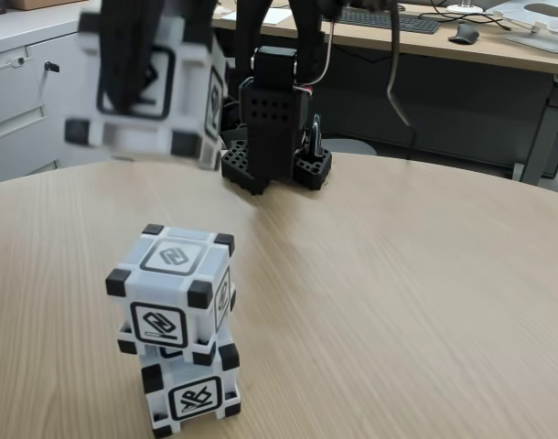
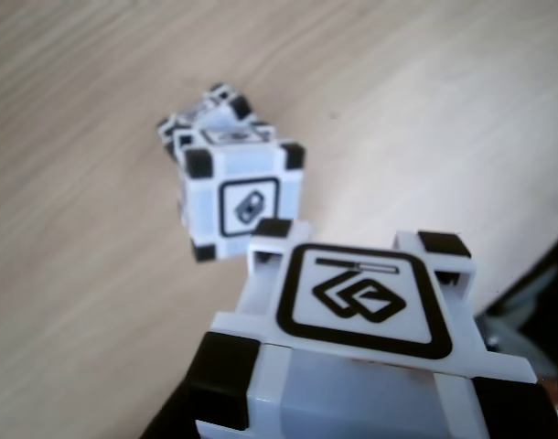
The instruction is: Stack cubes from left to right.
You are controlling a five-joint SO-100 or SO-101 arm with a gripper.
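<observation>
The table (image 1: 398,274) is the biggest thing here: a round top of pale wood-grain laminate, smooth and matte, lying well below the pincer. On it, below and toward the camera in the fixed view, stands a stack of two cubes: the top cube (image 1: 174,288) sits askew on the bottom cube (image 1: 189,389), clearly turned against it and off-centre. The pincer (image 1: 137,69) hangs high over the table, closed on the held cube (image 1: 155,87), its dark fingers clamped across opposite faces; the blur makes the exact contact hard to read. In the other view the held cube (image 2: 361,302) fills the foreground with the stack (image 2: 229,187) further below it.

The cubes look like hollow hard plastic: light, stiff, not fragile, with slick grey-white faces, raised black corner blocks and a black-framed glyph on each side. I judge the flat faces between the corner blocks the best hold; the corners likely key into one another, so a twisted placement could seat badly.
</observation>
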